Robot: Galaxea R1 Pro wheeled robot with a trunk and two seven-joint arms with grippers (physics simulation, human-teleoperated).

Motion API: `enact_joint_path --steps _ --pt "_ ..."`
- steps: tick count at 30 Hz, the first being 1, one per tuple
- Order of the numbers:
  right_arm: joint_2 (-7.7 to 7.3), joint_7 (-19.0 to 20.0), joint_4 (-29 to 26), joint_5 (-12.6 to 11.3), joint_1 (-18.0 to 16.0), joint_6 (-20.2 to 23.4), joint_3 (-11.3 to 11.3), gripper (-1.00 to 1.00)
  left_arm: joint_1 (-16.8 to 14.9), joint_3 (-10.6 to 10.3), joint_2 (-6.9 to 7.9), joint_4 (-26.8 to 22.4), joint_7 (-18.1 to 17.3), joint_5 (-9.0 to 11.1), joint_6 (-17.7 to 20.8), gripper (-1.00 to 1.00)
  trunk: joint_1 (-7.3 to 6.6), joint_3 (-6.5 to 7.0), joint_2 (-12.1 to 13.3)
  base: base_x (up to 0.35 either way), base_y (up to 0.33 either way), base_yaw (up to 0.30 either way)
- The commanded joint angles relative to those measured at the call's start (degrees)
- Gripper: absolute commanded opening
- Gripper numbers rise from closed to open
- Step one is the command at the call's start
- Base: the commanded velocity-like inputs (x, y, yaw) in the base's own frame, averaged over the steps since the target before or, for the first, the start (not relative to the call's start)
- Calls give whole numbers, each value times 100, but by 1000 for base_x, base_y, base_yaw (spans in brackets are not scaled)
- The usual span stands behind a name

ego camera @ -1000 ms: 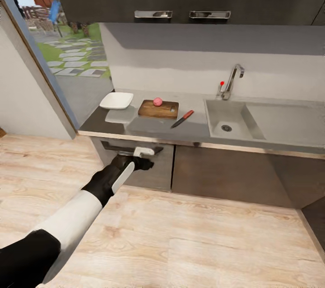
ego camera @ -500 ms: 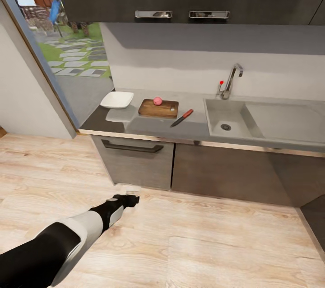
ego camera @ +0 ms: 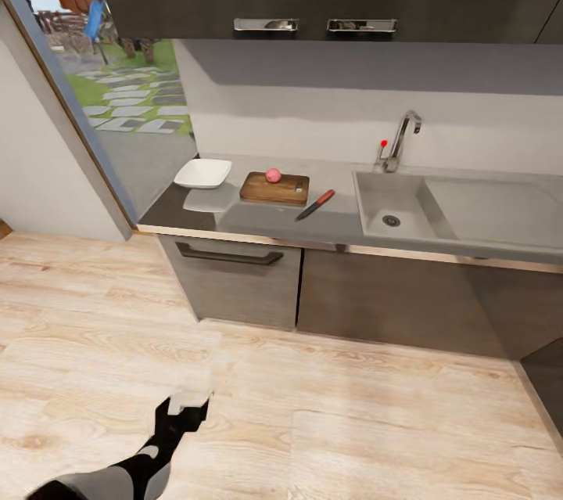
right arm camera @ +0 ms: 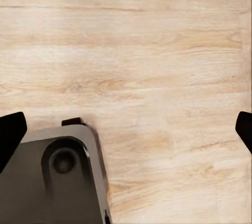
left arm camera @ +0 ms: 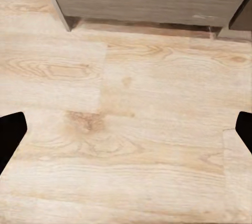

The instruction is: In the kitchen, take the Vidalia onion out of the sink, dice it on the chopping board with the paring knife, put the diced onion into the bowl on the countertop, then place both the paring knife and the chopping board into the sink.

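1. The onion [ego camera: 273, 175] sits on the chopping board [ego camera: 274, 188], towards the board's back edge. It is out of the sink [ego camera: 395, 212] already, so I judge the dicing step is next.
2. The board lies on the countertop [ego camera: 258, 220], well back from its front edge, between the white bowl [ego camera: 202, 173] at the counter's left end and the sink basin to the right.
3. The knife [ego camera: 316, 205] lies flat on the countertop just beside the board's right end. Its red handle points towards the back and the sink, and its dark blade points towards the front edge.
4. The left gripper [ego camera: 184, 408] hangs low over the wooden floor [ego camera: 328, 406], well short of the cabinets [ego camera: 234, 281]. Its fingers are spread wide apart with nothing between them.
5. In the right wrist view, dark fingertips [right arm camera: 11, 132] show at both side edges over the floor, spread and empty, beside part of the robot's dark base [right arm camera: 58, 176].
6. Handling, as a guess: the knife is light, stiff and thin. It is best pinched across the red handle, well clear of the blade.
7. The onion is round and smooth, so it is likely to roll under the blade. The board looks rigid and flat, and its handle slot, near the right end, offers a hold.
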Motion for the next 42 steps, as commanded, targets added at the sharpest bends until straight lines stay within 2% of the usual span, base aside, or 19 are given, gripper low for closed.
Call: enact_joint_path --steps 1,4,5,7,11,16,18,20,21,24,28,30,37,40,42 --pt "0 -104 -7 52 -77 92 -20 100 170 -57 73 18 2 26 -301 100 4 -8 -10 0 0 0" --pt "-11 -232 -6 55 -283 398 -20 100 561 -52 246 24 16 26 -920 100 4 -8 -10 0 0 0" --pt "-17 -264 -6 57 -410 567 -20 100 776 -52 340 26 18 26 -1193 100 4 -8 -10 0 0 0" --pt "-28 -285 -2 58 -557 726 -20 100 1075 -50 413 27 19 26 -1461 100 4 -8 -10 0 0 0" --pt "-71 -299 24 59 -664 776 -23 100 1417 -48 453 24 86 26 -1796 100 4 -8 -10 0 0 0" --pt "-88 -303 132 55 -688 480 -47 100 1521 -48 462 20 556 26 -2143 100 4 -8 -10 0 0 0" --pt "-103 -303 168 53 -690 367 -53 100 1599 -48 463 21 691 26 -2468 100 4 -8 -10 0 0 0" --pt "-123 -303 205 43 -691 276 -83 100 1781 -48 464 20 778 26 -2994 100 4 -8 -10 0 0 0" --pt "-128 -303 212 41 -692 256 -91 100 1829 -48 464 19 789 26 -3064 100 4 -8 -10 0 0 0" --pt "-146 -303 264 41 -692 159 -118 100 2046 -48 464 21 822 26 -3064 100 4 -8 -10 0 0 0" --pt "-150 -294 516 45 -692 126 -107 100 2112 -46 463 19 840 26 -3054 100 4 -8 -10 0 0 0" --pt "-149 -290 650 47 -692 119 -99 100 2121 -43 460 19 845 26 -2670 100 4 -8 -10 0 0 0" --pt "-110 -290 1440 28 -692 123 -108 100 2151 -48 466 26 811 27 -976 100 4 -8 -10 0 0 0" --pt "-119 -295 1549 30 -692 129 -114 100 2235 -43 470 27 739 28 -619 100 4 -8 -10 0 0 0" --pt "-130 -295 1575 31 -692 126 -115 100 2261 -41 484 27 716 27 -528 100 4 -8 -10 0 0 0"
